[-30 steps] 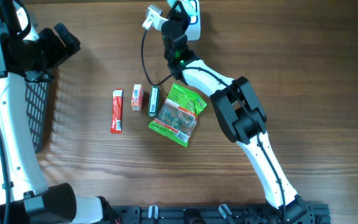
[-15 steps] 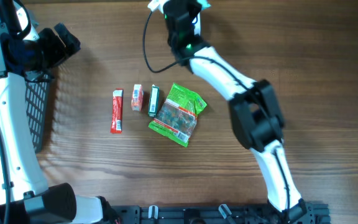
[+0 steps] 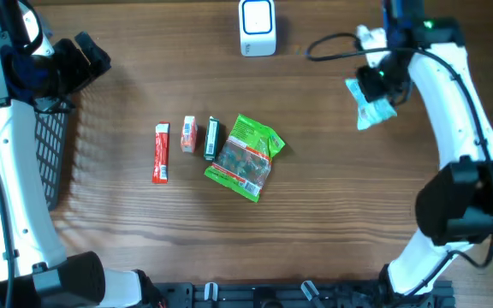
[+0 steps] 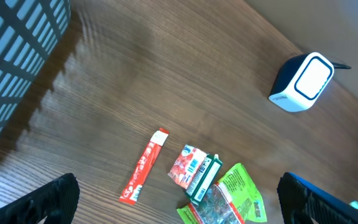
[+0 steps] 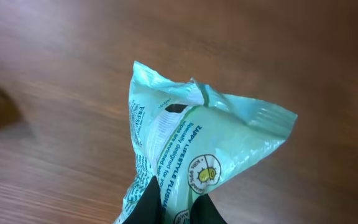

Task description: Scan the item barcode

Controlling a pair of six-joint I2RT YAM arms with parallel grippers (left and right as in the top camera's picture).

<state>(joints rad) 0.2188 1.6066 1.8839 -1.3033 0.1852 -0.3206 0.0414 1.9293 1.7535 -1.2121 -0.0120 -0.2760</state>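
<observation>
Overhead, right arm: a second ago it was hunched over the top middle of the worktop (image 3: 332, 214), covering the scanner (image 3: 257, 27). Now it's swung way out to the right and the scanner stands in the open.
Overhead, packet: the pale blue packet (image 3: 371, 108) rides in the right jaws, well apart from the scanner. My guess is your scan pass is over; if it didn't take, you'll have to bring it back.
Overhead, room: bare wood lies between scanner and packet. The red stick (image 3: 161, 153), small carton (image 3: 188, 134), dark box (image 3: 211, 139) and green bag (image 3: 246, 156) are bunched mid-worktop, well off your path. The basket (image 3: 50, 154) hugs the left edge.
Left wrist, left jaws: wide apart with nothing in them, parked up high near the basket. They're no obstacle to you.
Right wrist, right jaws: pinched together on the packet's near end. Print faces the camera, but I can't make out a barcode.
Right wrist, underneath: only wood below the packet, so you've got plenty of room to turn or lower it.
</observation>
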